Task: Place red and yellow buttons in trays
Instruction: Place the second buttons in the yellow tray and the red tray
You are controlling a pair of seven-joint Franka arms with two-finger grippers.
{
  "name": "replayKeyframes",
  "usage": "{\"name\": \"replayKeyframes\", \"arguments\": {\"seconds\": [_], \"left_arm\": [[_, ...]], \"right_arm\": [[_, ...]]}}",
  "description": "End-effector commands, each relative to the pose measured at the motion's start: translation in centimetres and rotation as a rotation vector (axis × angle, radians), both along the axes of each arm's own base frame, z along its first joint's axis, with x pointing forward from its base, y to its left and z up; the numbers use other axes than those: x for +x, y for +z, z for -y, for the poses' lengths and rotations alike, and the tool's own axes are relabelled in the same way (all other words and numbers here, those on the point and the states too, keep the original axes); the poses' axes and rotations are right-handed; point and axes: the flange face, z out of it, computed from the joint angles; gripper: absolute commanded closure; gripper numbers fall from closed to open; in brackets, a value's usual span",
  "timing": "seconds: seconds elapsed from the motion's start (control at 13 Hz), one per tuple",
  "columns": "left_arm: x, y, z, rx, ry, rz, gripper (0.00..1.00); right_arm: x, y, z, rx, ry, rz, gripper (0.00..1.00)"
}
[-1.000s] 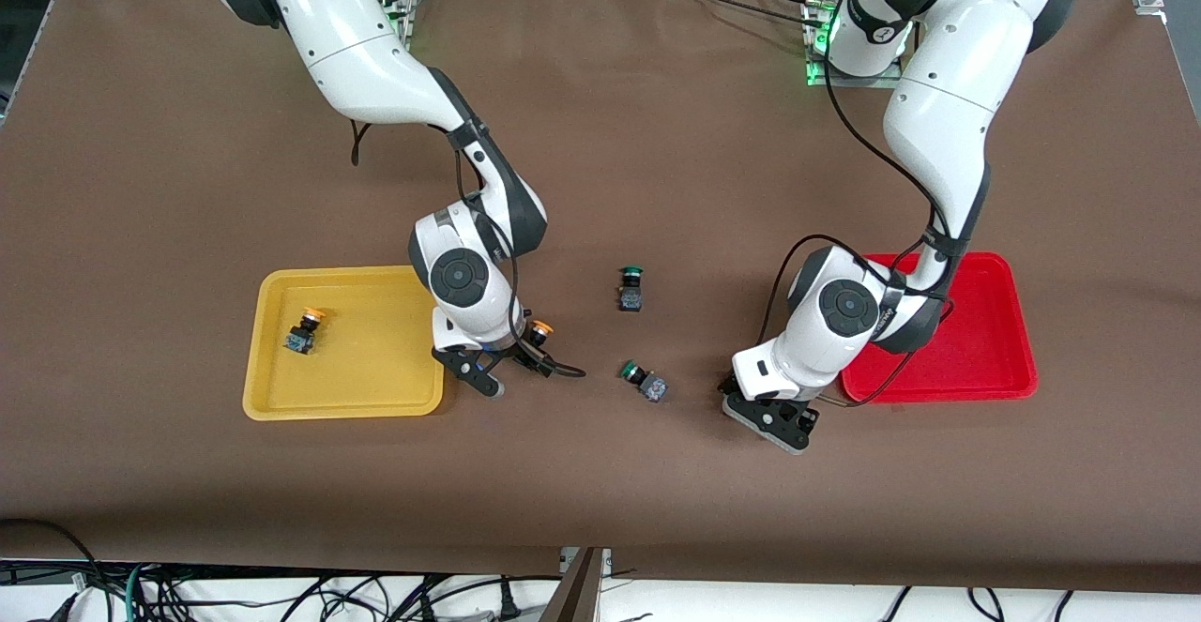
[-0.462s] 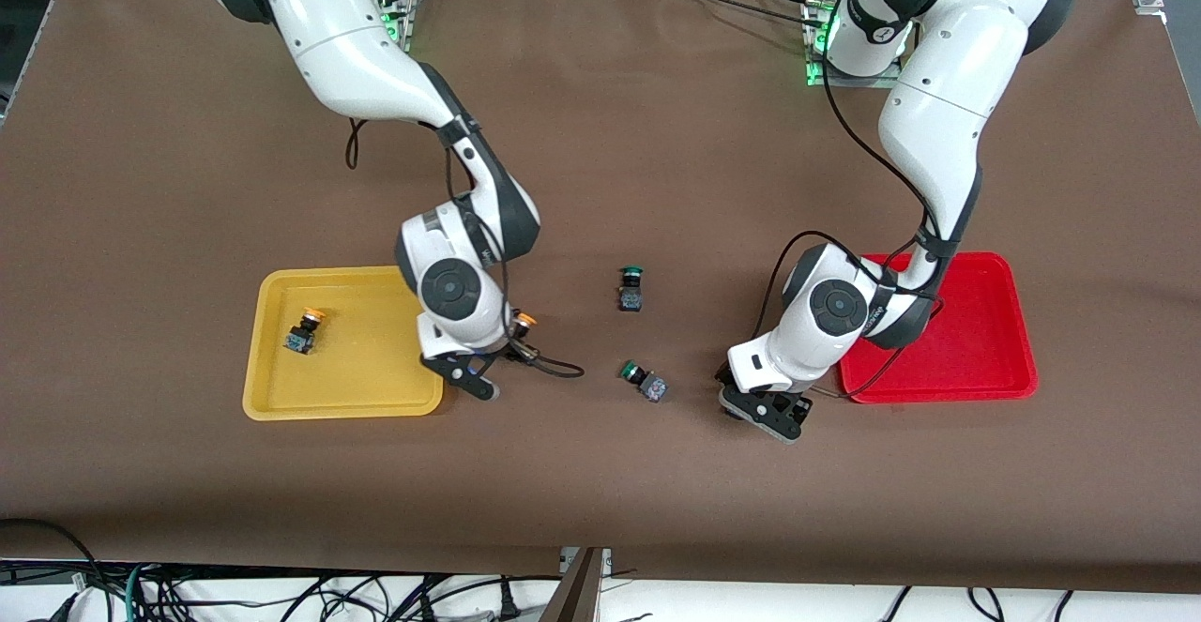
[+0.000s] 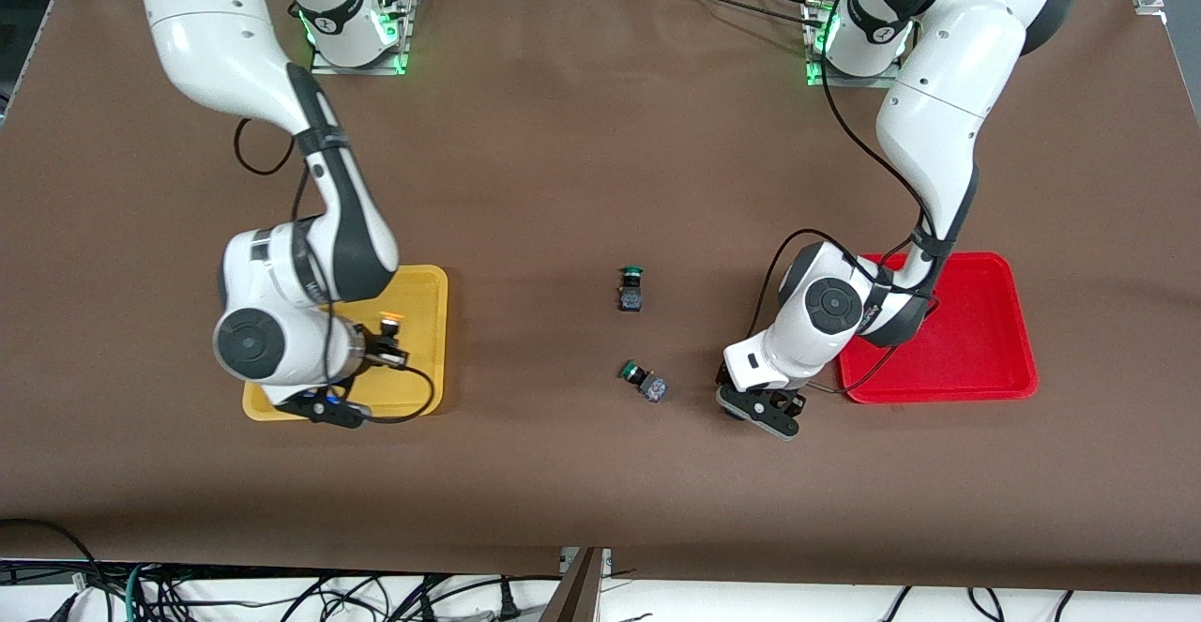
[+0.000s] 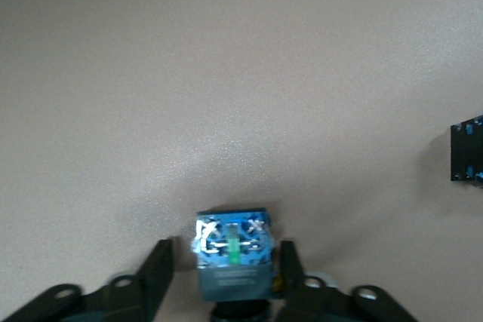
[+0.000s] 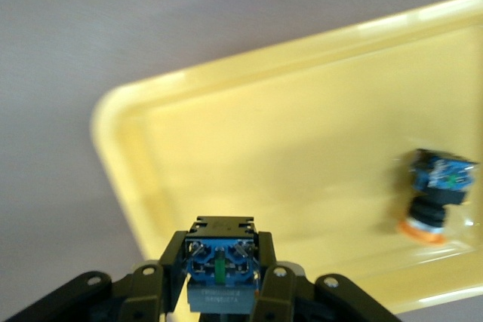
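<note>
My right gripper is shut on a yellow button with a blue-ended body and holds it over the yellow tray, near one corner of it. A second yellow button lies in that tray; the right arm hides it in the front view. My left gripper is low at the table between a green button and the red tray. Its fingers stand open on either side of a blue-ended switch whose cap colour is hidden. No red cap shows.
Two green-capped switches lie mid-table, one farther from the front camera and one nearer, close to my left gripper. A dark switch body shows at the edge of the left wrist view. Cables loop off both wrists.
My right arm has swung with the yellow button from the table beside the yellow tray to over that tray. My left gripper has shifted slightly away from the front camera.
</note>
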Motion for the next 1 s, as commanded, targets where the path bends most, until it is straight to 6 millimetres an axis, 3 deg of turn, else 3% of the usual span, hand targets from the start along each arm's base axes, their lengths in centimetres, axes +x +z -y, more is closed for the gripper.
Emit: {"name": "replayKeyframes", "arguments": {"seconds": [0.0, 0.15, 0.31, 0.38, 0.54, 0.62, 0.77, 0.92], "left_arm": [[-0.3, 1.6, -0.8, 0.01, 0.009, 0.004, 0.99], [-1.4, 4.5, -2.7, 0.059, 0.018, -0.049, 0.99], [-2.3, 8.8, -4.8, 0.148, 0.025, -0.163, 0.99], [-2.4, 10.6, -6.9, 0.188, 0.018, -0.221, 0.99], [-2.9, 13.0, -12.1, 0.244, -0.03, -0.325, 0.98], [-2.7, 13.1, -15.6, 0.251, -0.063, -0.364, 0.98], [-2.3, 11.6, -22.5, 0.228, -0.169, -0.391, 0.95], [-2.0, 7.8, -25.5, 0.197, -0.281, -0.384, 0.92]], "right_arm": [[-1.4, -2.5, 0.5, -0.023, 0.042, -0.057, 1.0], [-2.1, -5.1, 0.8, -0.031, 0.041, -0.066, 1.0], [-2.6, -6.4, 0.5, -0.028, 0.029, -0.045, 0.99], [-2.4, -6.1, 0.5, -0.024, 0.026, -0.038, 0.02], [-1.8, -4.0, 0.9, -0.017, 0.049, -0.016, 0.0], [-1.4, -0.7, 0.7, -0.011, 0.052, 0.006, 0.0], [-1.9, 3.5, 2.7, -0.038, 0.041, -0.028, 0.0], [-2.1, 9.4, 4.1, -0.028, 0.093, -0.005, 0.0]]}}
